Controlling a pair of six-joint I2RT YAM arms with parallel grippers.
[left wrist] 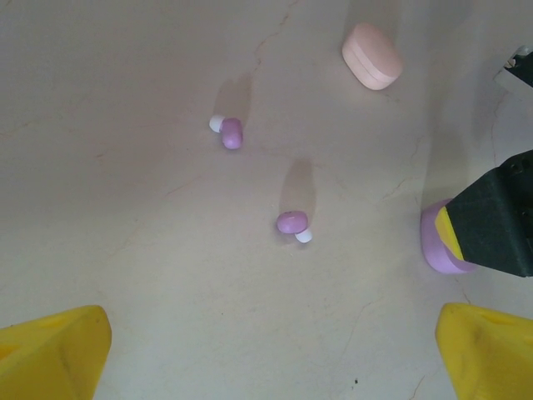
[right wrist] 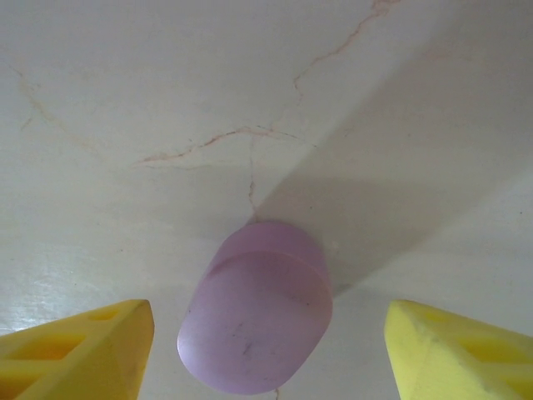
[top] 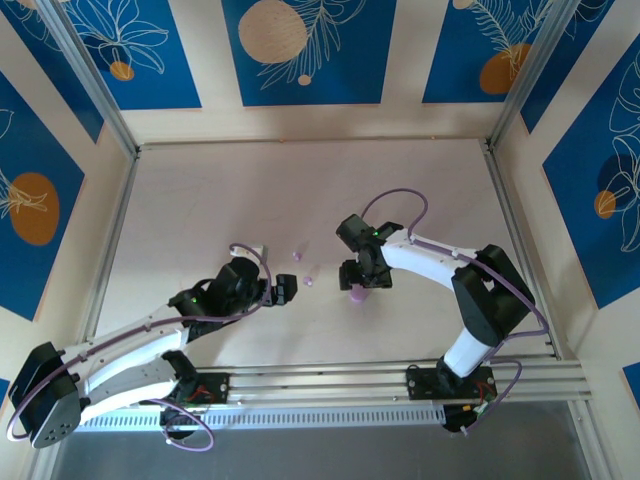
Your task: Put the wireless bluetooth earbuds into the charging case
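Two earbuds, each purple with a white tip, lie on the table: one (left wrist: 291, 222) (top: 308, 281) a short way ahead of my left gripper (left wrist: 271, 358) (top: 285, 292), the other (left wrist: 231, 133) (top: 297, 256) farther off to the left. The left gripper is open with bare table between its yellow fingertips. The purple charging case (right wrist: 258, 321) (top: 358, 295) (left wrist: 437, 246) rests on the table with its lid closed. My right gripper (right wrist: 271, 358) (top: 362, 282) hangs over it, open, a finger on each side with a gap to the case.
A pink oval case (left wrist: 371, 56), also closed, lies beyond the earbuds in the left wrist view. Metal rails (top: 110, 270) frame the table's left and right sides. Bare table stretches toward the back wall.
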